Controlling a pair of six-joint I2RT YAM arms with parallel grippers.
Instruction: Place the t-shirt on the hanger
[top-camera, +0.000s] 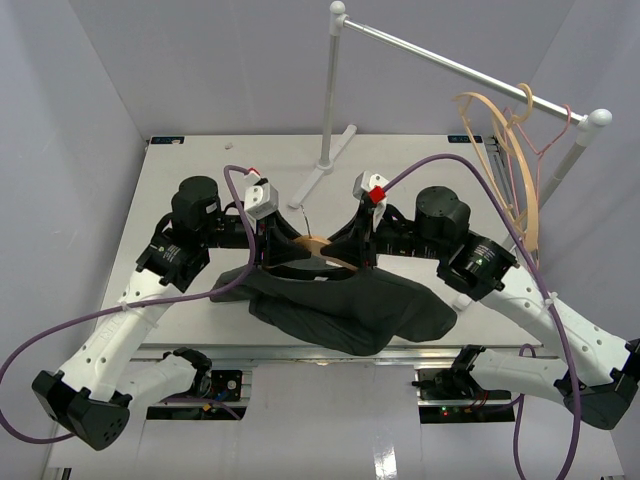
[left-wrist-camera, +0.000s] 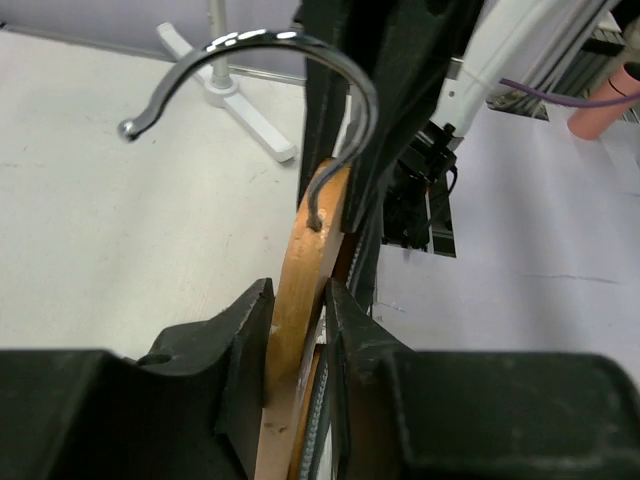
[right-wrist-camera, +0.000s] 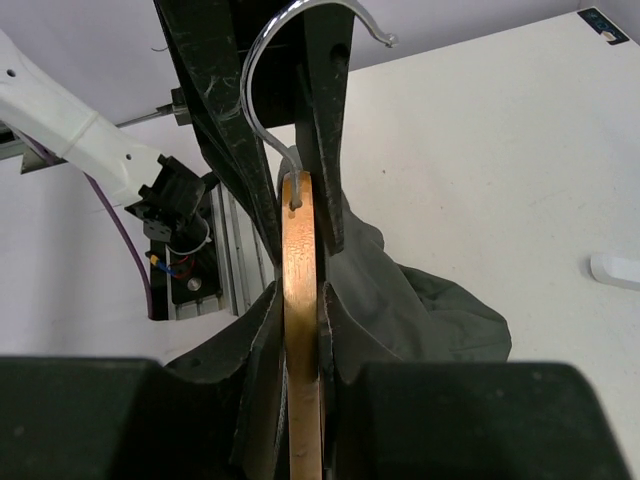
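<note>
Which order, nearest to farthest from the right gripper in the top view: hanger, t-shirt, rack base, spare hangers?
1. hanger, held in the right gripper.
2. t-shirt, draped just beneath, on the near side.
3. rack base, behind the gripper.
4. spare hangers, far right on the rail.

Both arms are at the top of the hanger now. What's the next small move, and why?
Probably close the left gripper firmly on the hanger before any lift. The right gripper is clamped on the wood at its top, but the left one only flanks it and firm contact isn't clear, while the t-shirt drapes below.
</note>
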